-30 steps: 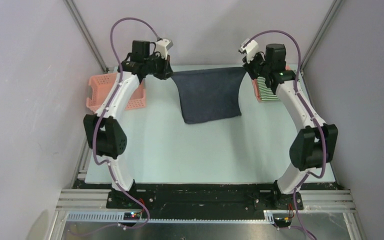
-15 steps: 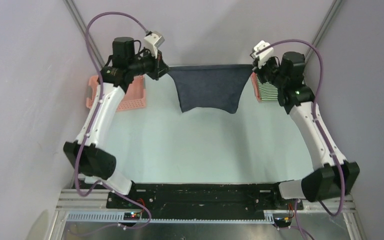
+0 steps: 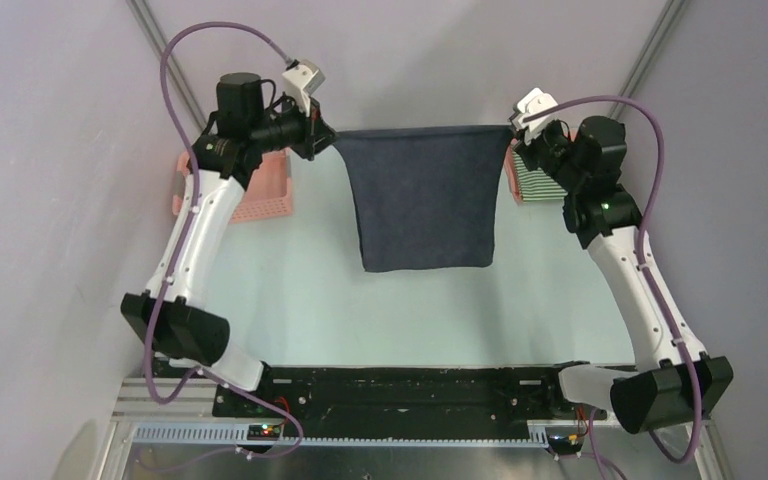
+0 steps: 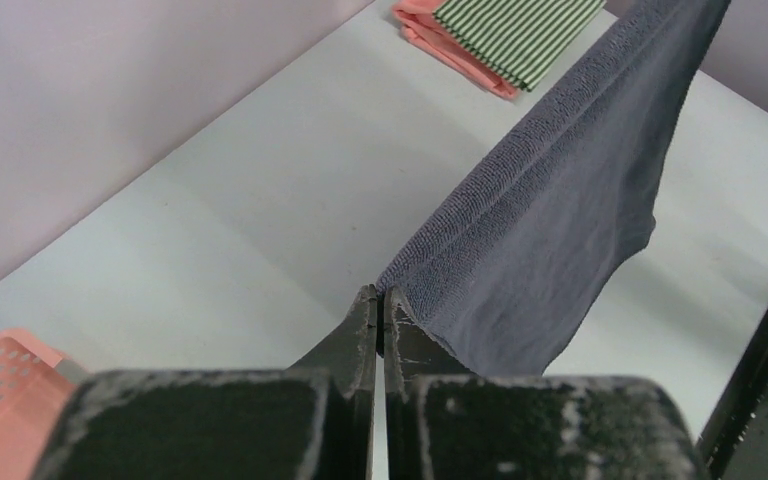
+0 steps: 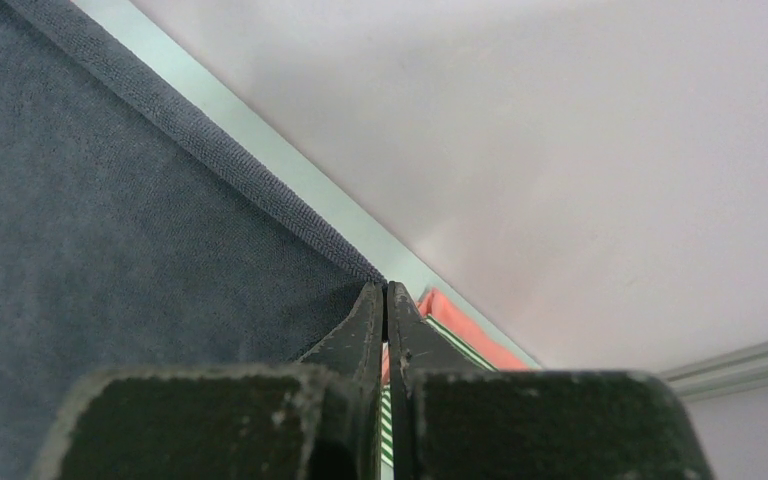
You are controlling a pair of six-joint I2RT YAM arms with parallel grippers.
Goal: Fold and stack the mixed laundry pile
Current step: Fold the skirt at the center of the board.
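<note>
Above the pale table (image 3: 360, 310), a dark navy-grey cloth (image 3: 425, 205) hangs stretched between two robot arms at the far side, its top edge taut and its lower hem loose over the surface. A pink basket (image 3: 265, 195) sits at the far left. At the far right, a striped shirt (image 4: 520, 28) lies folded on a salmon-pink one (image 4: 455, 48). The left gripper (image 3: 330, 140) and right gripper (image 3: 513, 130) are each pressed together on a top corner of the cloth. Each grip catches only the hemmed tip, so more outward pull could likely tear a corner free and drop that side into a crumple. The overhead camera alone shows the full hanging sheet. The wrist cameras alone show how little fabric each pinch holds.
</note>
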